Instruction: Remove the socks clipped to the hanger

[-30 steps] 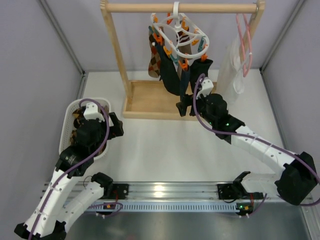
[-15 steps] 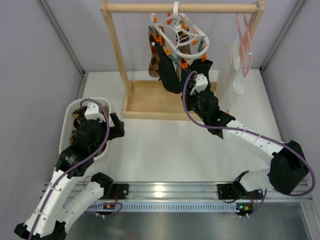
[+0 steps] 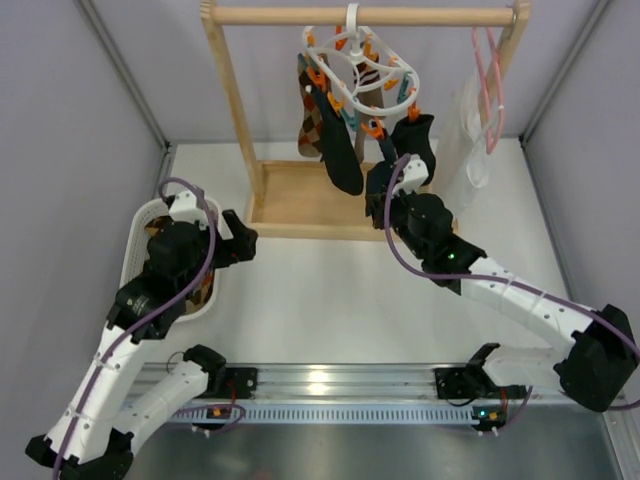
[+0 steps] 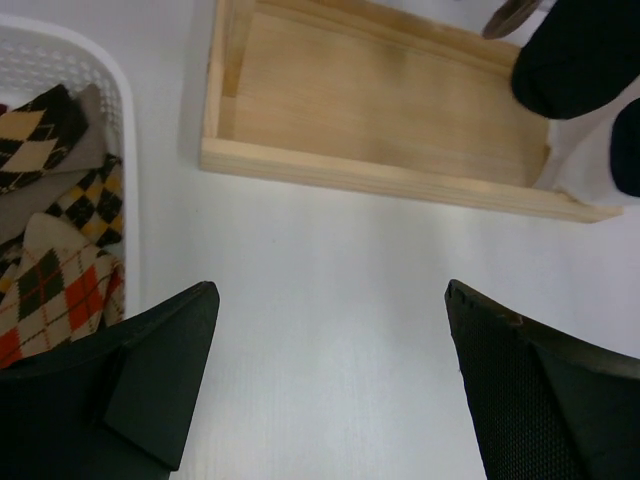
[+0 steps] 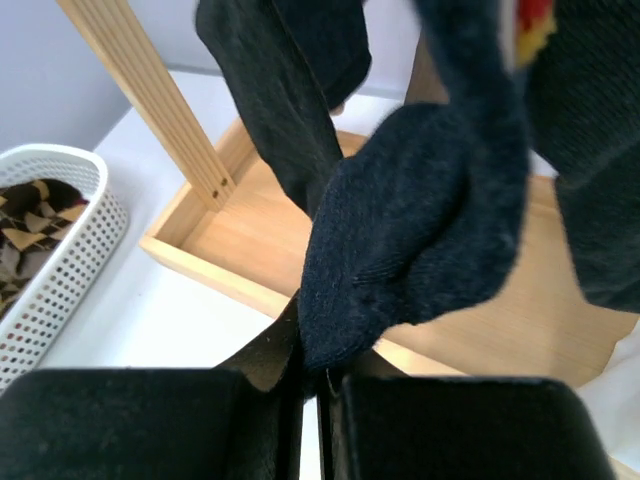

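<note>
Left arm (image 3: 120, 350): bent, rising from its base at the near left edge, upper section leaning toward the far side.
Left wrist (image 3: 180, 255): turned so the tool end points to the right.
Left gripper (image 4: 330, 300): jaws spread wide, fingers (image 4: 150, 390) well apart.
Right arm (image 3: 520, 300): stretched long and low from its base at the near right, reaching toward the far middle.
Right wrist (image 3: 430, 225): lifted, aimed about level and away from the base.
Right gripper (image 5: 318, 385): fingers pressed together, pinching the lower edge of a dark sock (image 5: 400, 250).
</note>
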